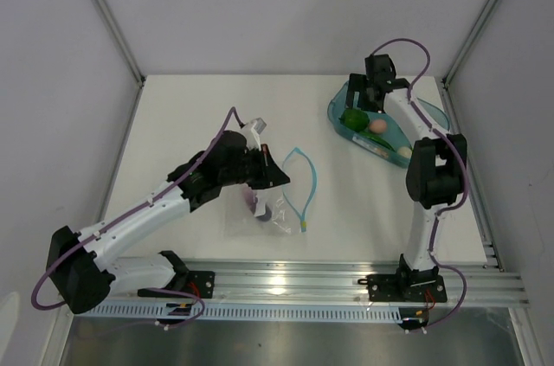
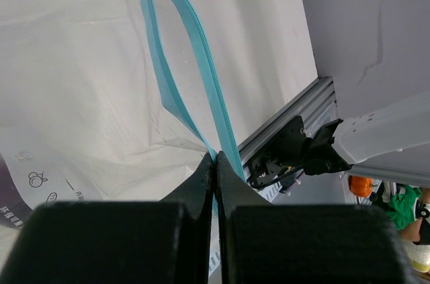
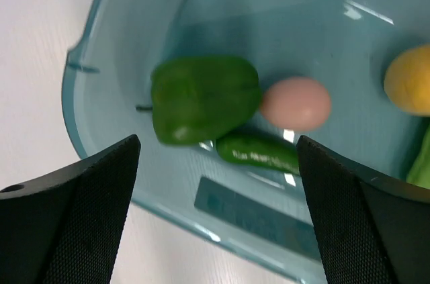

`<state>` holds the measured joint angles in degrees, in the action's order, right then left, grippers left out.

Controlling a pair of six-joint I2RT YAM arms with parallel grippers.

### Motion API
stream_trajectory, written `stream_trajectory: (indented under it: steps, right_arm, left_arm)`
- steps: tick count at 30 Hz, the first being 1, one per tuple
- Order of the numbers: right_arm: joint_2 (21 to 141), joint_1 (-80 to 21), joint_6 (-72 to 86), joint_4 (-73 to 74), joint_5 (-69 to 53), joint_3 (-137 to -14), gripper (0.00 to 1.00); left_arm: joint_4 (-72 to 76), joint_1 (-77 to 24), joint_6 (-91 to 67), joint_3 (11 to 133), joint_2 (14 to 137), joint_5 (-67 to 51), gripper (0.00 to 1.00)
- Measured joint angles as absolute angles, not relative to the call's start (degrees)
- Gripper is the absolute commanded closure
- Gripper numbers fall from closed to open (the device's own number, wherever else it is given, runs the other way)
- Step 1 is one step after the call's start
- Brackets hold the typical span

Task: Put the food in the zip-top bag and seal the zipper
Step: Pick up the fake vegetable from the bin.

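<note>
Right wrist view: the right claw point(image 3: 216, 142) stands wide open and holds nothing, poised over the translucent teal oval tub point(image 3: 101, 69). Below its gap lie the green toy pepper point(image 3: 201, 96) and the long green vegetable point(image 3: 259, 151), touching. The pink egg-shaped piece point(image 3: 295, 103) sits just beside them, toward one finger. The yellow-orange round fruit point(image 3: 410, 79) lies outside that finger.

The left claw point(image 2: 215, 160) is fully closed, pinching the thin light-blue zipper point(image 2: 205, 62) of the small clear crinkly zip-top bag point(image 2: 80, 96). The bag's mouth loops open ahead of its fingertips.

Risks, as judged:
- Crowded pieces: closing on the pepper may catch the vegetable or knock the egg aside.
- Smooth, rounded pepper: it may squirt out of the grip.
- Thin film: it may slip from the pinch, or the mouth may sag shut before a piece arrives.
- Whether one lip or both is pinched cannot be told.
</note>
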<state>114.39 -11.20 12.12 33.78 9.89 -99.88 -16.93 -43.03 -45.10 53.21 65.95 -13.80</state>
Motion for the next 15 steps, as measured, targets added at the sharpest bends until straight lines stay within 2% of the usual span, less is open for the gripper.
stream_trajectory:
  steps: [6, 15]
  right_arm:
    - [123.07, -9.34, 10.85, 32.01, 7.27, -107.7, 0.01]
    - [127.76, -8.05, 10.94, 30.94, 2.13, -108.25, 0.0]
  left_arm:
    - [-18.28, -42.26, -43.97, 53.21, 65.91, -14.0, 0.99]
    - [-19.05, -40.49, -42.83, 53.21, 65.76, -15.33, 0.99]
